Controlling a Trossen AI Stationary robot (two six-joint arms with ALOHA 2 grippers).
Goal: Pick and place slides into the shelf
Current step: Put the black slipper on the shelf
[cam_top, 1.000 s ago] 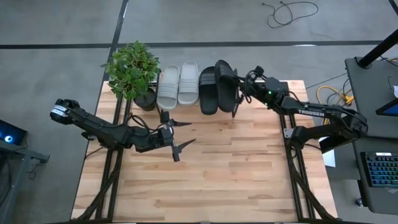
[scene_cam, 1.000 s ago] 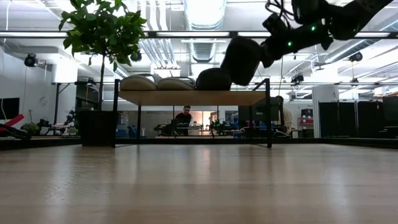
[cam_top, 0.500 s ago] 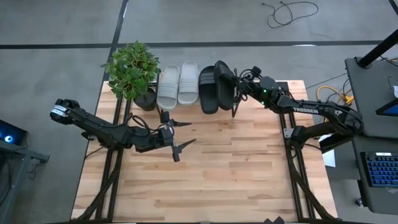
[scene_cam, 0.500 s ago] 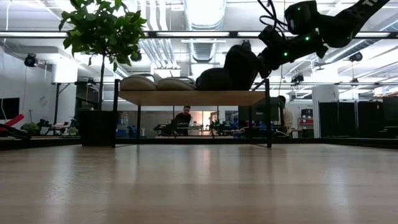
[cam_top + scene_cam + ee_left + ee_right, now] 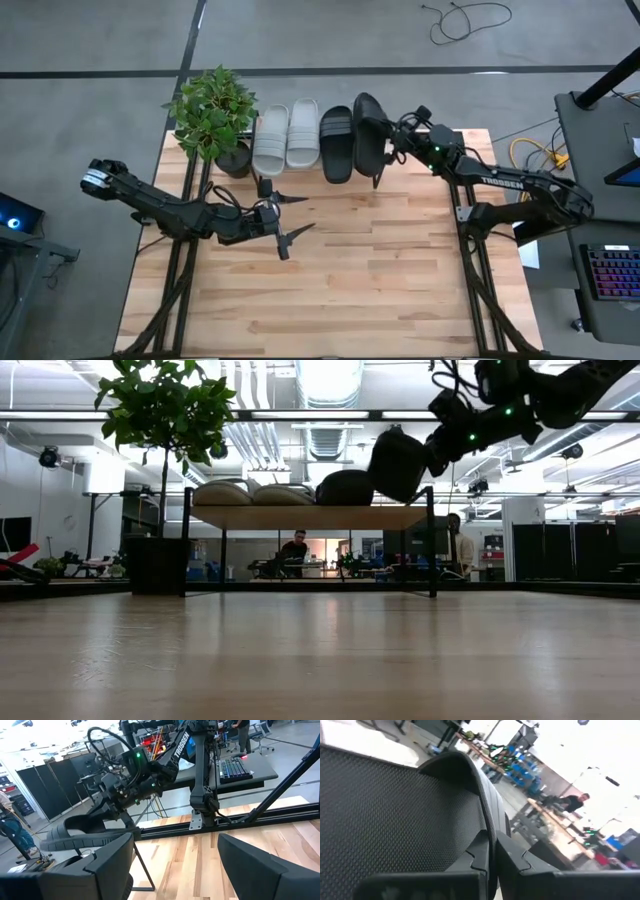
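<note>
Currently the right claw (image 5: 385, 150) is clamped on the edge of one black slide (image 5: 367, 137), holding it tilted on its side and lifted clear above the right end of the shelf (image 5: 300, 517); from the low view that slide (image 5: 397, 463) hangs just beside the second black slide (image 5: 346, 488), though I cannot tell whether they touch; the right wrist view shows the two dark fingers (image 5: 485, 855) closed against the textured sole; the second black slide (image 5: 336, 145) lies flat on the shelf top, with the two light grey slides (image 5: 286, 135) side by side to its left, nearer the potted plant (image 5: 212, 115) standing at the bench's far left corner; all three resting slides sit on the wooden top board; left claw (image 5: 284, 222) hovers over the middle of the bench (image 5: 380, 280), well apart from the shelf, its fingers spread wide and holding nothing; left wrist view confirms the wide gap between its fingers (image 5: 107, 865); a person (image 5: 295, 548) shows in the room behind, seen under the shelf.
</note>
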